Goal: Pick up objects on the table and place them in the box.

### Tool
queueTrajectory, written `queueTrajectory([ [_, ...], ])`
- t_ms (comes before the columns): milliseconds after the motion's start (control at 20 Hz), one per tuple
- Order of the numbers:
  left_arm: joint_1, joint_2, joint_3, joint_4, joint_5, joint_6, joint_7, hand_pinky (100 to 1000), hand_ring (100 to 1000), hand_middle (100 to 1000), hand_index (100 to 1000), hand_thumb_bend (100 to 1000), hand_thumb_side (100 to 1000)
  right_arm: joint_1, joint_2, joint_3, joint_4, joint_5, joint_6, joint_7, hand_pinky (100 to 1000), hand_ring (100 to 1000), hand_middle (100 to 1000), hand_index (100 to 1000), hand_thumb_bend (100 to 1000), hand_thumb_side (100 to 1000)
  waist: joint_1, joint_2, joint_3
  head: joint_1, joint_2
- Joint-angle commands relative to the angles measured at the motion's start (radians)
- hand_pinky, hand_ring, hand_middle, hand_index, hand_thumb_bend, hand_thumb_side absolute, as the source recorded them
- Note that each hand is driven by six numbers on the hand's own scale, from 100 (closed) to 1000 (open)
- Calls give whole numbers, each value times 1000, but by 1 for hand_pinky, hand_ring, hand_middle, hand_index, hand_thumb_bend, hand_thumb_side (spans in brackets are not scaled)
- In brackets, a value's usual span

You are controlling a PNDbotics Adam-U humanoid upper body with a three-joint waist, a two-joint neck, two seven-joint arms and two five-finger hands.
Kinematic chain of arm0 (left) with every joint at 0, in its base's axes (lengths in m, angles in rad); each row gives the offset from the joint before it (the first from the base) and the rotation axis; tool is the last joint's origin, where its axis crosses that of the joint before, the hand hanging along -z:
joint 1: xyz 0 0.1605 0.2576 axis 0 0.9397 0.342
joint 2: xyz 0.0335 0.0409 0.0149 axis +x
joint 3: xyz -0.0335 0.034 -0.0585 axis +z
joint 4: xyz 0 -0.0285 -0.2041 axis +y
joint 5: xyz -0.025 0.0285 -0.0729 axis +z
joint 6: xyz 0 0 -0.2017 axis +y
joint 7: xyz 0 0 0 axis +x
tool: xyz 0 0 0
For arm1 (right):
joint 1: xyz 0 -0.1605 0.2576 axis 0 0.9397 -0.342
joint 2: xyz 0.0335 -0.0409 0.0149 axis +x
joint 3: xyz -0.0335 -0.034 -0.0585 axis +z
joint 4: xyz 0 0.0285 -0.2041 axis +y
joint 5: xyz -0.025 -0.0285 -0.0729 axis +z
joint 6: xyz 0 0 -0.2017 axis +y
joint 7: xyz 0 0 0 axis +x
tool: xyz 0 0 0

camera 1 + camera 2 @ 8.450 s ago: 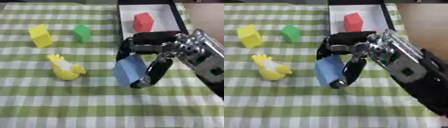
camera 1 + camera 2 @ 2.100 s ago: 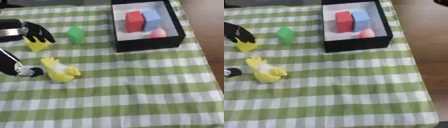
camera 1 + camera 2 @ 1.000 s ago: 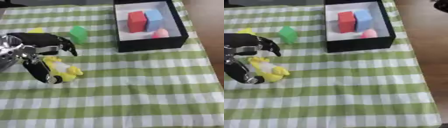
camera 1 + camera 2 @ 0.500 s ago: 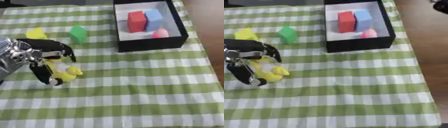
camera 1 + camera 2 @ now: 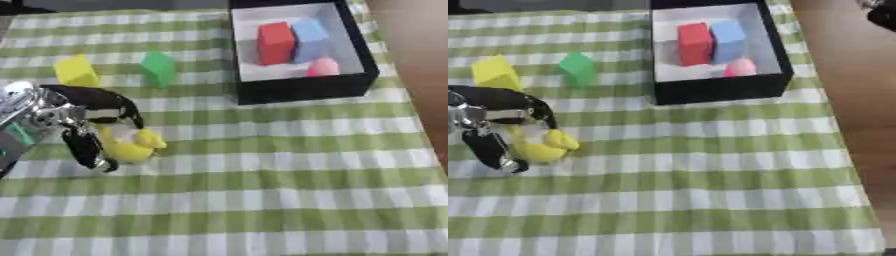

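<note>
My left hand [image 5: 83,107] comes in from the left edge and sits over the yellow duck [image 5: 133,145] on the checked cloth. Its fingers curl over the duck's top and its thumb reaches down along the duck's left side; the duck still rests on the cloth. A yellow block [image 5: 77,71] and a green block [image 5: 158,68] stand just beyond the hand. The black box [image 5: 302,90] at the back right holds a red block [image 5: 275,42], a blue block [image 5: 311,37] and a small pink thing [image 5: 324,66]. A dark bit of my right hand [image 5: 881,12] shows in the top right corner.
The green-and-white checked cloth [image 5: 262,200] covers the table in front of the box. Bare brown table [image 5: 416,75] runs along the right side past the cloth's edge.
My left hand has come down from beyond the left edge to the duck and curled round it. The blue block that my right hand carried now lies in the box, and that hand has withdrawn.
</note>
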Motion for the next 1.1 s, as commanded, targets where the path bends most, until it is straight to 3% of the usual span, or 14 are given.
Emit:
queueTrajectory([
  [50,-7,12,12,2,-18,-7,-6,835,845,824,835,387,100,-9,-15,-10,-18,-7,0,4,920,740,603,796,100,256,-6,-7,1,2,-2],
  [400,-9,5,22,-26,-57,-2,30,720,699,660,696,255,100,-5,-9,-13,-18,-9,3,3,920,740,604,796,100,259,-7,-8,1,3,-2],
  [450,-8,3,23,-28,-69,-2,45,702,662,617,642,233,100,-4,-8,-14,-18,-9,2,2,920,740,604,796,100,258,-7,-8,1,3,-2],
  [650,-7,-4,36,-43,-125,-11,129,648,585,531,521,234,100,-1,-4,-24,-18,-11,-2,-7,920,739,604,795,100,248,-6,-10,-1,6,-2],
  [900,-33,27,87,-165,-119,-8,146,632,571,518,507,256,100,7,-9,-41,-18,-11,-13,-28,919,737,602,793,100,238,-2,-14,-2,8,-2],
  [1100,-115,27,151,-284,-91,9,117,624,565,516,503,263,100,8,-16,-44,-18,-13,-11,-37,918,735,600,791,100,233,3,-20,2,8,-2],
])
